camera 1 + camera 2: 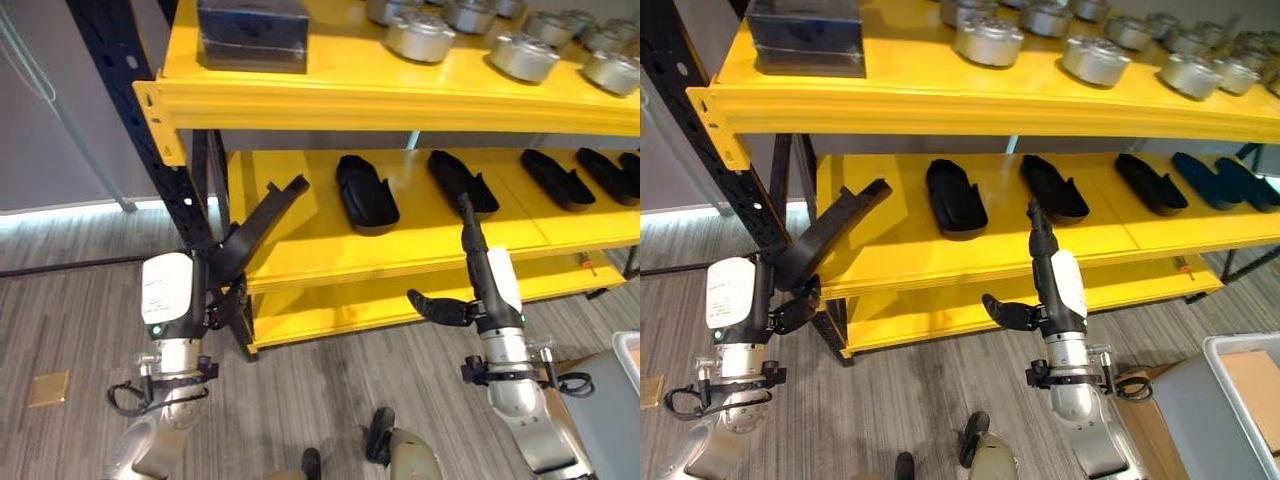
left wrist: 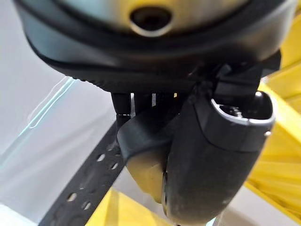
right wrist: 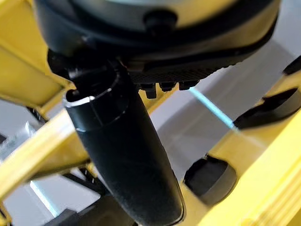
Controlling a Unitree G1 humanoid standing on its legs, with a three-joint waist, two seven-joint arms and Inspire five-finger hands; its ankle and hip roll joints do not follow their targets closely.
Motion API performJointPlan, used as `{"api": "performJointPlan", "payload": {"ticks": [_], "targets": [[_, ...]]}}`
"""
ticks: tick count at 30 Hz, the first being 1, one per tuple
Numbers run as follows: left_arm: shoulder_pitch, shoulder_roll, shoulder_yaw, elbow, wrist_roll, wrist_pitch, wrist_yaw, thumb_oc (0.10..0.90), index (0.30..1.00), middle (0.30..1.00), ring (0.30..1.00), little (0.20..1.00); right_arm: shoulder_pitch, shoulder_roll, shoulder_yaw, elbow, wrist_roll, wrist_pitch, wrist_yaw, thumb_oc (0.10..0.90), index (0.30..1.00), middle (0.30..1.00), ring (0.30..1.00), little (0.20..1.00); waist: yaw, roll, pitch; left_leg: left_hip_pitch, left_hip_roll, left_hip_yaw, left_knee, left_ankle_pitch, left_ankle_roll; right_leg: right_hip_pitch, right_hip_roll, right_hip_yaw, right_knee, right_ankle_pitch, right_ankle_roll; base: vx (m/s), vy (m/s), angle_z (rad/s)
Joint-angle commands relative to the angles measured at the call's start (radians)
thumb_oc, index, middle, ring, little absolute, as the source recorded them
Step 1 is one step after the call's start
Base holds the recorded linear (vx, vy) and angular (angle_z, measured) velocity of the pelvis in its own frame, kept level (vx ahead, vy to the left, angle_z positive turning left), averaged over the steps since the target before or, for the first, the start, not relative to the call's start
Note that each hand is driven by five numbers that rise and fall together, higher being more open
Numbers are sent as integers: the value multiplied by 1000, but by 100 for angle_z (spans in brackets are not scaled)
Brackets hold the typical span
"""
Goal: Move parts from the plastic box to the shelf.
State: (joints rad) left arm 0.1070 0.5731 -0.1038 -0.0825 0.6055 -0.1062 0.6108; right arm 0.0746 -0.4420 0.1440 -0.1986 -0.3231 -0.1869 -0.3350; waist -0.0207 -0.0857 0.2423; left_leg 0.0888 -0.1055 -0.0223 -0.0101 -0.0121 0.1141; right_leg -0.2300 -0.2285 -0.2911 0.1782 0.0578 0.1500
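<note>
My left hand is shut on a long black part that slants up toward the left end of the yellow middle shelf. That part's tip hangs over the shelf's left end, well behind the front edge. Several similar black parts lie in a row on this shelf. My right hand is open in front of the shelf, with straight fingers pointing up and the thumb sticking out sideways, holding nothing. The grey plastic box stands at the lower right.
The top shelf carries several round silver parts and a black box. A dark perforated upright post stands at the rack's left. A lower yellow shelf sits near the floor. A brown square lies on the wood floor.
</note>
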Motion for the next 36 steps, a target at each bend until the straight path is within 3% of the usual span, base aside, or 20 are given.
{"api": "performJointPlan", "payload": {"ticks": [1,5,15,16,17,19,20,23,24,25,26,27,28,29,31,36], "targets": [[-65,10,71,-161,55,-71,52,400,300,300,300,300,-126,-19,-40,-53,1,-74,-24,900,1000,1000,1000,1000,6,-28,-118,58,113,46,-58,-48,-109,148,11,1,-151,120,32,171,-77,67],[-16,1,87,-169,31,-79,42,400,300,300,300,300,-108,-21,-46,-47,25,-75,-16,900,1000,1000,1000,1000,7,-19,-153,65,137,52,-47,-62,-122,195,39,-17,-189,89,21,181,-128,22],[-3,-1,94,-176,-11,-87,35,400,300,300,300,300,-88,-40,-62,-64,50,-93,-8,900,1000,1000,1000,1000,-1,-2,-171,62,213,62,-20,-68,-170,227,90,-18,-188,21,-15,79,-134,1],[-13,-6,88,-172,-29,-94,34,400,300,300,300,300,-98,-51,-61,-65,61,-102,-13,900,1000,1000,1000,1000,2,-5,-157,15,219,58,89,-81,-191,240,99,-10,-191,4,-34,18,-167,11],[-13,-6,88,-172,-29,-94,33,400,300,300,300,300,-99,-51,-62,-65,62,-102,-13,900,1000,1000,1000,1000,1,-4,-156,7,220,55,102,-86,-192,240,100,-12,-191,4,-36,-16,-182,8],[-19,-7,87,-178,-39,-103,32,400,300,300,300,300,-105,-66,-62,-71,68,-112,-17,900,1000,1000,1000,1000,8,-5,-129,-77,223,37,263,-55,-224,256,108,-16,-192,-13,-63,-68,-107,6],[-24,-6,80,-183,-42,-109,30,400,300,300,300,300,-108,-77,-56,-76,71,-116,-16,900,1000,1000,1000,1000,21,-7,-105,-130,202,6,379,-18,-246,274,112,-23,-195,-20,-81,-82,-83,8],[-40,-1,80,-183,-44,-105,27,400,300,300,300,300,-110,-90,-65,-82,71,-120,-25,900,1000,1000,1000,1000,27,-12,-81,-188,170,-58,462,6,-260,284,116,-32,-204,-14,-88,-44,-36,-2],[-39,-2,84,-187,-44,-105,25,400,300,300,300,300,-110,-91,-68,-81,68,-119,-29,900,1000,1000,1000,1000,19,-12,-84,-190,199,-52,432,-2,-252,287,118,-37,-211,-13,-82,0,0,0],[-37,-2,86,-188,-45,-105,24,400,300,300,300,300,-110,-91,-67,-81,68,-119,-30,900,1000,1000,1000,1000,18,-12,-86,-186,201,-52,425,-1,-252,288,119,-37,-213,-12,-82,46,7,20],[-35,-3,92,-198,-43,-105,22,400,300,300,300,300,-107,-90,-68,-81,67,-119,-34,900,1000,1000,1000,1000,12,-12,-94,-165,240,-35,373,-9,-252,294,119,-41,-219,-12,-76,69,87,28],[-42,-4,98,-207,-43,-110,23,400,300,300,300,300,-103,-83,-70,-75,69,-114,-44,900,1000,1000,1000,1000,1,-8,-108,-132,328,-4,204,-14,-247,299,105,-52,-220,-18,-60,86,182,54],[-62,-4,93,-209,-48,-110,30,400,300,300,300,300,-109,-82,-67,-75,70,-114,-58,900,1000,1000,1000,1000,-2,0,-112,-127,371,0,123,32,-248,299,93,-49,-214,-22,-46,69,263,43],[-88,-10,80,-197,-53,-107,27,400,300,300,300,300,-111,-77,-66,-62,71,-108,-64,900,1000,1000,1000,1000,-13,18,-114,-95,381,4,49,60,-247,288,86,-41,-201,-29,-38,57,254,22],[-123,-13,50,-205,-47,-110,24,400,300,300,300,300,-82,-62,-68,-73,59,-101,-58,900,1000,1000,1000,1000,-31,48,-145,-33,350,61,-47,65,-256,292,61,-45,-200,-19,-24,159,370,-18],[-178,-8,17,-203,-47,-93,12,400,300,300,300,300,-87,-35,-40,-78,35,-77,-42,900,1000,1000,1000,1000,-33,24,-146,24,293,139,-51,13,-214,281,6,-1,-173,-4,9,98,187,-23]]}}
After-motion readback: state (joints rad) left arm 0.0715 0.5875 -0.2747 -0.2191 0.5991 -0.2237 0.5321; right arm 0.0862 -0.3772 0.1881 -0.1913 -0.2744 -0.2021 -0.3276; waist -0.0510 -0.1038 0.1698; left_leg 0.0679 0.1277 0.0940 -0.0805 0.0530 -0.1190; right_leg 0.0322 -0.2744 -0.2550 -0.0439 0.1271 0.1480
